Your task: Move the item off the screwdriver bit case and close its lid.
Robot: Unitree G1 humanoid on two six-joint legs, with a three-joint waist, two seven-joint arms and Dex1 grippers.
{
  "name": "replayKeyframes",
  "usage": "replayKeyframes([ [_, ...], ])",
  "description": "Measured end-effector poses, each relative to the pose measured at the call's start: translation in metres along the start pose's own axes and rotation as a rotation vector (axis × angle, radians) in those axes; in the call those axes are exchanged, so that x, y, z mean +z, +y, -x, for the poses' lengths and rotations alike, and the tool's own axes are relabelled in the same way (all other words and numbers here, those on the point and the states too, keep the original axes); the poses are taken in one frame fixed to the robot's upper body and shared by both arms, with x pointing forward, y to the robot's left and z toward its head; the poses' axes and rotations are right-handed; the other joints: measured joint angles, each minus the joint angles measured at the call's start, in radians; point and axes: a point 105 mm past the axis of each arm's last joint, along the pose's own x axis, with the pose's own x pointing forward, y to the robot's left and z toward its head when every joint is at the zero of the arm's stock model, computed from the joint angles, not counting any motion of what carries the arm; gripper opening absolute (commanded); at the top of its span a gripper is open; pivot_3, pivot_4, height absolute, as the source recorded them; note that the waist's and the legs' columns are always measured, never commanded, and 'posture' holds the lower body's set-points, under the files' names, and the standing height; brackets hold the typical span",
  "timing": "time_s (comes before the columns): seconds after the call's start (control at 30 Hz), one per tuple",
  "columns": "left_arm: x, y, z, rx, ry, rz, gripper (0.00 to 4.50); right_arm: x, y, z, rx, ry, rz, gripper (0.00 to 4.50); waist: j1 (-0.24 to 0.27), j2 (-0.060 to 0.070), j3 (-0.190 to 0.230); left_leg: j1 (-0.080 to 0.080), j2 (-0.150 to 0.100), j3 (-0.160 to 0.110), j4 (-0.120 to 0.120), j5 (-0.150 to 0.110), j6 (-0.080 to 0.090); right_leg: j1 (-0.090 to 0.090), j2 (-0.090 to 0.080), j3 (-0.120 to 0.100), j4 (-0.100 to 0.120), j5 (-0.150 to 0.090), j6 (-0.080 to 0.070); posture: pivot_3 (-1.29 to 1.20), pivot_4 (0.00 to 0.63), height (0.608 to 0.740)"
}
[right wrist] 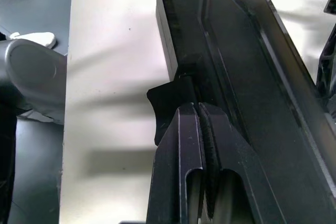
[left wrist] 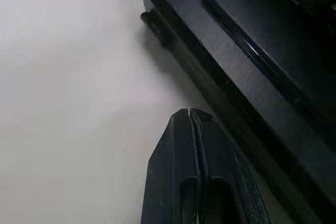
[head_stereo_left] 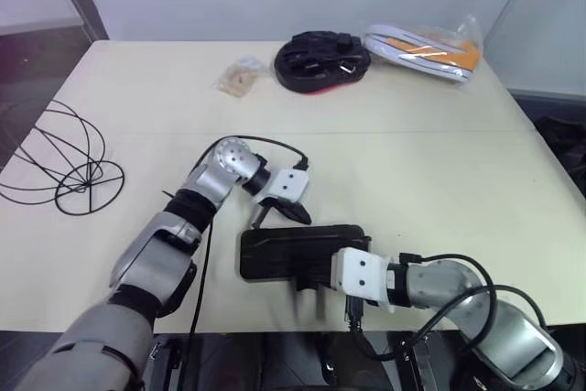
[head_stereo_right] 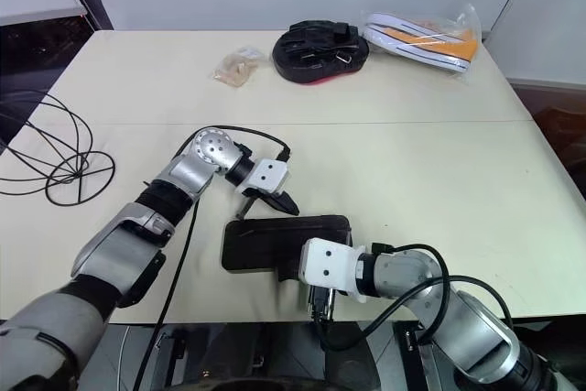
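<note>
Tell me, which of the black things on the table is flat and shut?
The bit case between the two hands. The strap bundle at the far edge is lumpy, and the wire ball is hollow hoops.

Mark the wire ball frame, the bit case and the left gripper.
wire ball frame (head_stereo_left: 64, 164), left eye view, where the hoops cross.
screwdriver bit case (head_stereo_left: 284, 249), left eye view, on the closed lid.
left gripper (left wrist: 190, 113), left wrist view, at the shut fingertips.

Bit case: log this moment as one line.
wire ball: table's left, off case | bit case: lid down | left tool: shut beside case | right tool: shut at latch tab
</note>
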Motion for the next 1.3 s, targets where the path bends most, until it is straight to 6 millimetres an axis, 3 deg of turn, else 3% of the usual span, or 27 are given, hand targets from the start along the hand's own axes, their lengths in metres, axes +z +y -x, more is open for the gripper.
replayKeyframes([
  [0.23,-0.003,-0.002,-0.001,-0.001,-0.003,0.014,0.00,-0.013,0.025,0.004,0.102,0.040,-0.054,0.09,0.000,0.000,0.000,-0.001,0.000,0.000,0.000,0.000,0.000,0.000,0.000,0.000,0.000,0.000,0.000,0.00,0.150,0.740],
  [0.57,-0.002,-0.004,-0.002,-0.021,-0.010,0.014,0.00,-0.019,0.009,-0.007,-0.001,0.080,-0.019,0.09,0.000,0.000,0.000,0.000,0.000,0.000,0.000,0.000,0.000,0.000,0.000,0.000,0.000,0.000,0.000,0.00,0.150,0.740],
  [0.8,-0.006,-0.005,0.007,0.003,0.003,0.031,0.00,-0.015,0.010,-0.018,-0.065,0.106,0.118,0.09,-0.005,0.000,-0.001,0.001,0.000,0.000,0.000,0.000,0.000,0.000,0.001,0.000,0.001,0.000,0.000,0.00,0.150,0.740],
  [1.3,-0.008,-0.010,0.007,0.009,-0.004,0.045,0.00,-0.009,0.014,-0.025,-0.162,0.137,0.203,0.09,-0.005,0.000,-0.001,0.002,0.000,0.000,0.000,0.000,0.000,0.000,0.001,0.000,0.002,0.000,0.000,0.00,0.150,0.740],
])
